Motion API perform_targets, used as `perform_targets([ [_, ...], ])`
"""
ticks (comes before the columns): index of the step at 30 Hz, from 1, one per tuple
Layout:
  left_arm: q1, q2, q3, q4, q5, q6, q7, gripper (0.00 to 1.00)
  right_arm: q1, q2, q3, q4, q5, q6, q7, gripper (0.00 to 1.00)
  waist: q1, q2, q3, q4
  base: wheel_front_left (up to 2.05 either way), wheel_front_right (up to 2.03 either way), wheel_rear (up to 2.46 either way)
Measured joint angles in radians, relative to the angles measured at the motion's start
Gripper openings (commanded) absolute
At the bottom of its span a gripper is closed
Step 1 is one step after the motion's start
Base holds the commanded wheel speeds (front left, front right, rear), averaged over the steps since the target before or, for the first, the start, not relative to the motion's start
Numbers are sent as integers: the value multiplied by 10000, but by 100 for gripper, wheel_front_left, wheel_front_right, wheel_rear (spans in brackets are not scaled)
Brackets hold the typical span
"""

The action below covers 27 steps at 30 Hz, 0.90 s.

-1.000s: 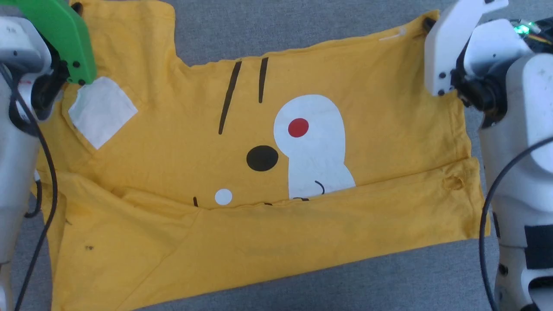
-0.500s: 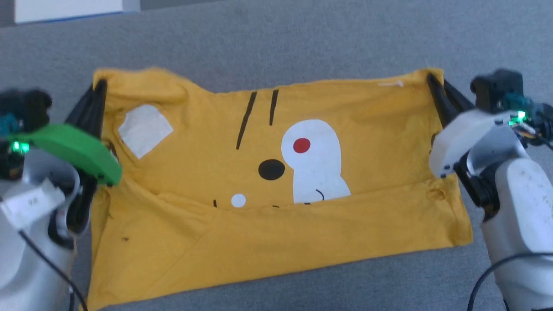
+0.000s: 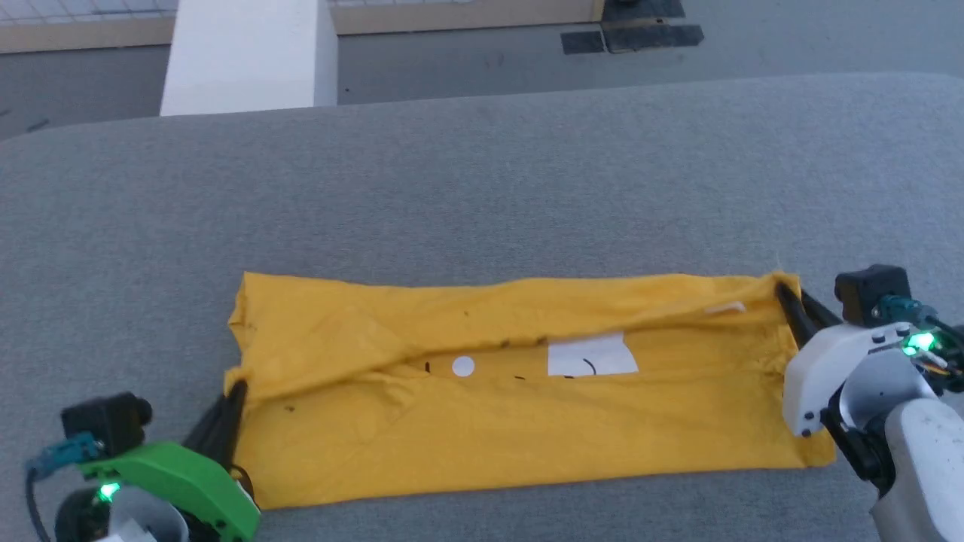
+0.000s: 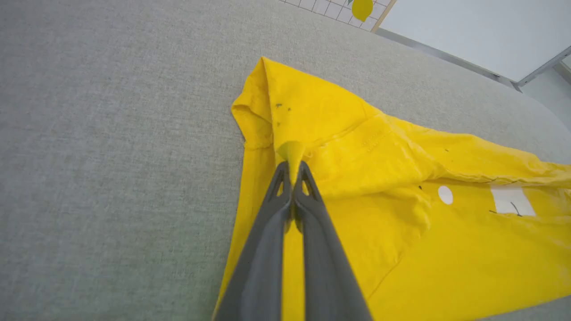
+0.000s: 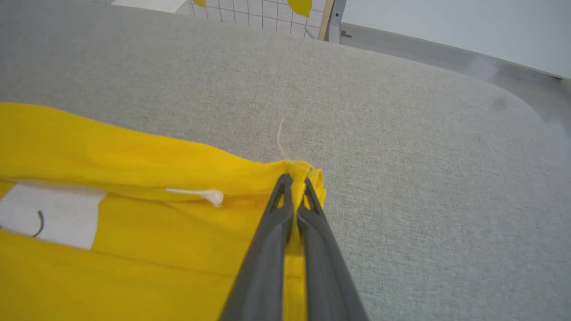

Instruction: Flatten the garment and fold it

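The garment (image 3: 527, 436) lies on the grey padded table (image 3: 482, 188) as a long mustard-yellow band, doubled over itself. A narrow slit shows a white dot and a white patch with a black curl. My left gripper (image 3: 235, 391) is shut on the garment's left end; the left wrist view has a pinch of yellow cloth (image 4: 292, 154) between its fingertips. At the garment's far right corner my right gripper (image 3: 783, 290) is shut on the cloth, and the right wrist view shows that corner (image 5: 308, 171) clamped. A small white tag (image 5: 196, 194) lies near it.
Wide bare grey table stretches beyond the garment to the far edge. Past that edge stand a white block (image 3: 248, 53) and black patches on the floor (image 3: 633, 34). A gridded white backdrop with lemon prints (image 5: 299, 6) shows at the far side.
Both grippers have drawn the garment's far edge towards me over the printed face, covering most of the print. The head camera has tilted up, showing more table and the floor beyond.
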State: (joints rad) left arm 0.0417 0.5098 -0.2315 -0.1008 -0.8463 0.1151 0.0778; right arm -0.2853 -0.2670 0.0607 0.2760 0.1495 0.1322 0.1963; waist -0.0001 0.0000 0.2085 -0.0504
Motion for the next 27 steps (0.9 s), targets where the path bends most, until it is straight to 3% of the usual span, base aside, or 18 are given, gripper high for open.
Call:
perform_targets([
  [5,383,-240,-485,240,-92,-155,178,0,339,-286,257,380,-81,0,1333,0,0,0,-202,342,0,0,0],
  [7,400,-360,-855,794,-90,-284,401,0,388,-343,359,761,-127,0,2420,0,0,0,-244,432,0,0,0],
  [11,393,-401,-1126,1321,-42,-437,439,0,342,-255,330,855,-123,0,3030,0,0,0,-264,400,0,0,0],
  [13,371,-458,-1160,1536,-31,-495,395,0,329,-178,255,855,-86,0,3143,43,0,0,-310,403,0,0,0],
  [14,358,-500,-1168,1607,-31,-531,357,29,337,-138,224,851,-71,0,3141,98,0,0,-339,407,0,0,0],
  [15,346,-525,-1185,1647,-29,-535,337,56,349,-102,176,844,-56,0,3139,100,0,0,-369,410,0,0,0],
  [16,338,-554,-1191,1670,-25,-537,282,100,377,-48,71,811,-15,0,3129,100,0,0,-412,414,0,0,0],
  [21,313,-740,-1112,1661,161,-512,-385,100,830,280,-652,384,128,0,2573,100,0,0,-669,467,0,0,0],
  [27,-44,-1177,-1020,1530,1081,-107,-1990,100,1650,926,-1484,-483,119,0,1674,100,0,0,-1037,568,0,0,0],
])
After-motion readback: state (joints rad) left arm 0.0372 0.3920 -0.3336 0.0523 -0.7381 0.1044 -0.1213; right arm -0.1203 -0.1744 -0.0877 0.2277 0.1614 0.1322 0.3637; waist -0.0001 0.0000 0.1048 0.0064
